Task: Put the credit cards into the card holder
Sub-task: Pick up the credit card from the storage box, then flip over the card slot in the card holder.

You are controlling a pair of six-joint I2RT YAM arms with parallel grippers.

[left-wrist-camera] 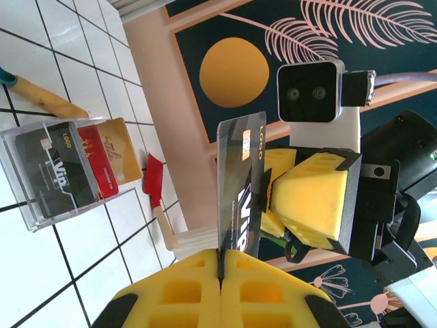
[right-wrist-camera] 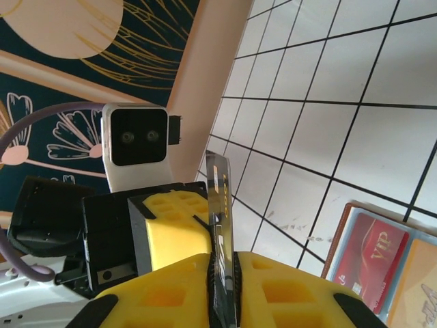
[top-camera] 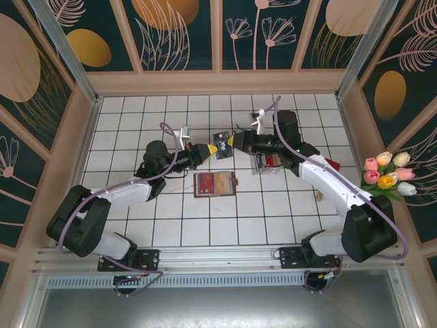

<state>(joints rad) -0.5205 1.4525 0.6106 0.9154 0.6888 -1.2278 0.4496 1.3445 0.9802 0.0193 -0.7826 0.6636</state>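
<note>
Top view: the left hand (top-camera: 213, 148) and the right hand (top-camera: 233, 141) meet tip to tip above the tiled surface (top-camera: 136, 123), with a dark card (top-camera: 222, 145) between them. The wallet (top-camera: 196, 184) lies open on the surface, nearer the arm bases than the card. A clear box (top-camera: 266, 162) sits to the card's right.

Left wrist: the left hand (left-wrist-camera: 220, 263) is clamped tight on the lower edge of the card (left-wrist-camera: 239, 178), which is held roughly flat. The right hand (left-wrist-camera: 268, 199) is at the card's right edge. The box (left-wrist-camera: 41, 212), left of the card, holds more cards.

Right wrist: the card (right-wrist-camera: 220, 198) is between the fingers of the right hand (right-wrist-camera: 222, 263). They do not press it. The left hand (right-wrist-camera: 203, 222) is on the card's left. At the card's lower right, the wallet (right-wrist-camera: 339, 239) holds a red card (right-wrist-camera: 369, 256) and a tan card (right-wrist-camera: 418, 287).
</note>
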